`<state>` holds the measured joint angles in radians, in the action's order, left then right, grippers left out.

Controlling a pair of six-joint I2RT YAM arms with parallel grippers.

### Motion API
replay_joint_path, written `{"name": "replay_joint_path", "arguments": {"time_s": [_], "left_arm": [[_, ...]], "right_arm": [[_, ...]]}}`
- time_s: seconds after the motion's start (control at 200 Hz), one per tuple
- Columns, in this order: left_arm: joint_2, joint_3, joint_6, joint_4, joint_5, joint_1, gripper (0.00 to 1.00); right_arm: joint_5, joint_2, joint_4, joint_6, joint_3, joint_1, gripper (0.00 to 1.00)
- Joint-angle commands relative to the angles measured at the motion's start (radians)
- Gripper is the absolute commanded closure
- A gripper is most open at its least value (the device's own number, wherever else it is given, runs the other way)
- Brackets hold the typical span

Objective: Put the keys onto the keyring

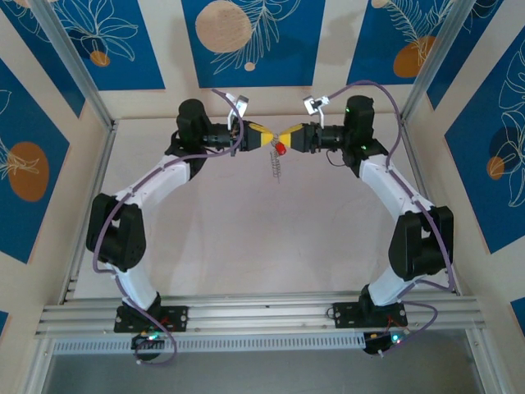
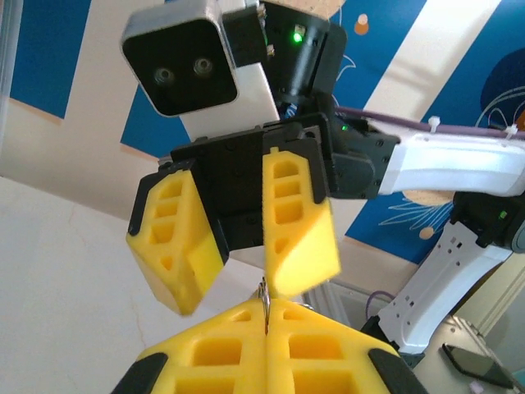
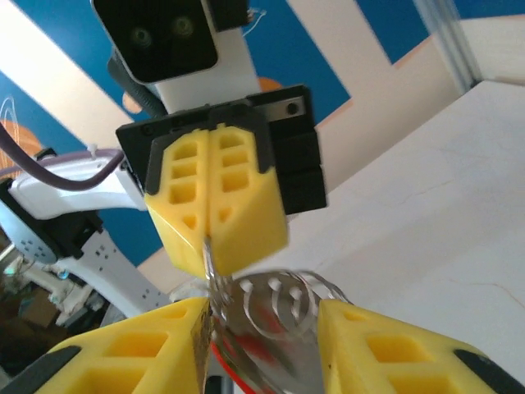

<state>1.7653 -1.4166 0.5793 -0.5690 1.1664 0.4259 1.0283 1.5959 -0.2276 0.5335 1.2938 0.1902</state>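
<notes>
Up at the far middle of the table [image 1: 246, 246], my two claws meet tip to tip. My left claw [image 2: 267, 316] is pressed fully together, pinching a thin grey wire of the keyring [image 1: 276, 169] at its top. From there the keyring hangs below my fingertips, a slim silver oval with small grey bits fringing it. My right claw [image 3: 262, 316] stands partly apart, with a yellow finger on either side of the loop, and grips nothing that I can make out. The key [image 1: 280, 148], tiny with a bright red head, sits just under the fingertips at the top of the loop. Whether it is threaded on I cannot tell.
</notes>
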Motion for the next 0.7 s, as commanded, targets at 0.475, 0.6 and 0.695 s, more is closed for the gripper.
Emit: {"name": "replay_joint_path", "arguments": {"time_s": [0.475,0.6,0.695], "left_arm": [[-0.006,0.082,0.254,-0.420,-0.029,0.008,1.00],[-0.005,0.084,0.260,-0.430,-0.028,0.008,1.00],[-0.003,0.082,0.264,-0.433,-0.027,0.008,1.00]], "right_arm": [[-0.036,-0.085,-0.344,0.183,-0.153,0.026,0.52],[-0.034,-0.082,-0.348,0.178,-0.148,0.045,0.52],[-0.036,-0.086,-0.354,0.174,-0.152,0.055,0.53]]}}
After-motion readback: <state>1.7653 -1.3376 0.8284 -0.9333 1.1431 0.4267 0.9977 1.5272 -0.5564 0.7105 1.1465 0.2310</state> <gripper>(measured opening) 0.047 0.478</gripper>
